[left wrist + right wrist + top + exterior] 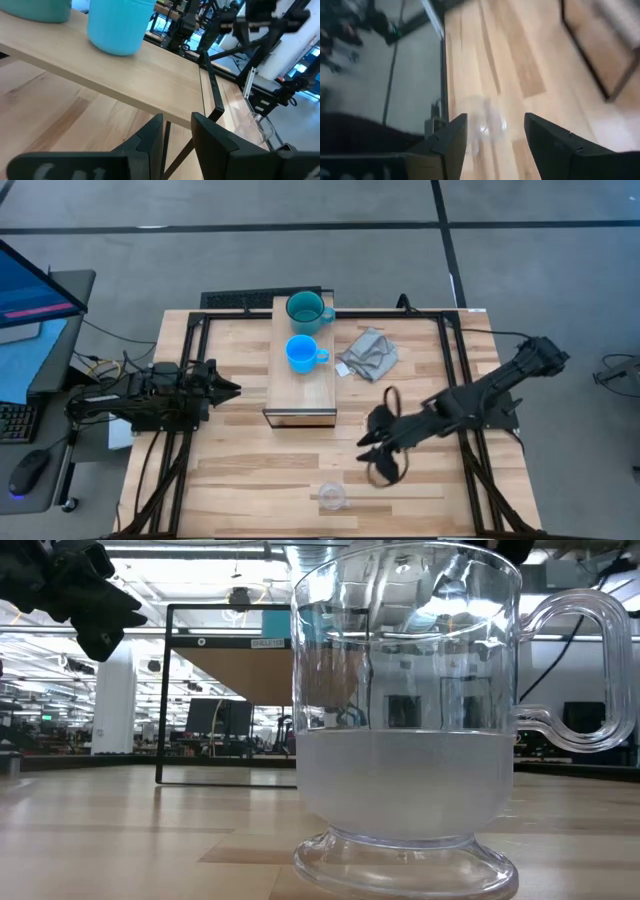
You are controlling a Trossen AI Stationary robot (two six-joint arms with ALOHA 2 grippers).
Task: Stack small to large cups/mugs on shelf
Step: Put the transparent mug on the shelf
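The right gripper (372, 444) hangs in the lower right part of the high view with its jaws apart and nothing between them. In its own wrist view the two dark fingers (451, 134) frame the glass cup (482, 125), which stands just ahead of them on the table (240, 470). From above, that glass cup sits near the bottom edge, a little left of the gripper and apart from it. The low view shows it upright, close to the camera, with a clear loop handle on the picture's right and a thick foot.

The left gripper (228, 389) waits at middle left, just beside the shelf (306, 395), its jaws nearly together and empty.

On the shelf, in the upper middle, the teal mug (305, 308) stands at the far end and the blue mug (302, 353) just below it; the near end is bare. A grey cloth (370, 355) lies right of the shelf.

The step in hand looks like reaching for the glass. To do it well, keep the jaws wide, centre them on the cup's wall rather than the handle, and come down low enough to grip the body. Clear glass is slick, so a firm, square hold matters, and it should be lifted straight up before it travels to the shelf's free end.
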